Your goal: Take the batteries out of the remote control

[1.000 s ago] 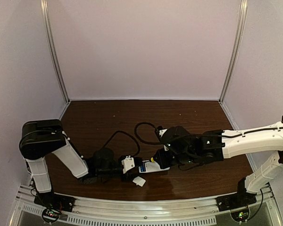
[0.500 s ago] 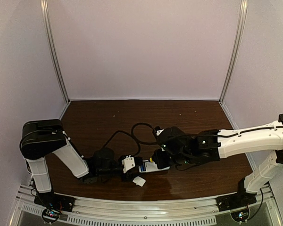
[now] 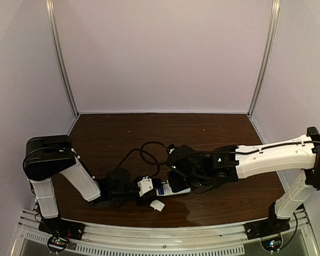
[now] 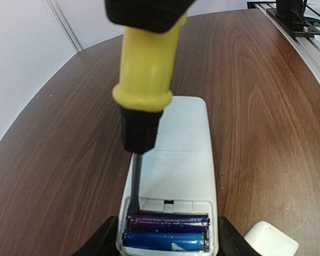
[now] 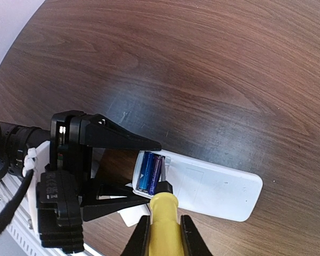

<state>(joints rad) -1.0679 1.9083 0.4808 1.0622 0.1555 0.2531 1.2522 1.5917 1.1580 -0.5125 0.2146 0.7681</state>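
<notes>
1. Remote control (image 3: 177, 189): lies flat on the table (image 3: 122, 133), at 6 o'clock of the tabletop in the top view, close to the near edge. Its battery compartment is uncovered.
2. Batteries (image 4: 166, 231): both cells sit side by side in the compartment, at the end of the remote control nearest the left wrist camera. The nearer cell is blue, the farther one purple.
3. Left gripper (image 3: 152, 190): the jaws clamp the remote control across its width at the compartment end, one finger against each long side.
4. Right gripper (image 5: 164, 234): the jaws pinch the yellow handle of the screwdriver (image 4: 146, 64).
5. Screwdriver position: in the left wrist view it enters from 12 o'clock, tilted, above the remote control. The blade tip is at the left end of the purple cell; whether they touch cannot be told.
6. Cover piece (image 4: 271, 240): small and white, on the table at 3 o'clock of the batteries in the left wrist view, just beside the remote control.
</notes>
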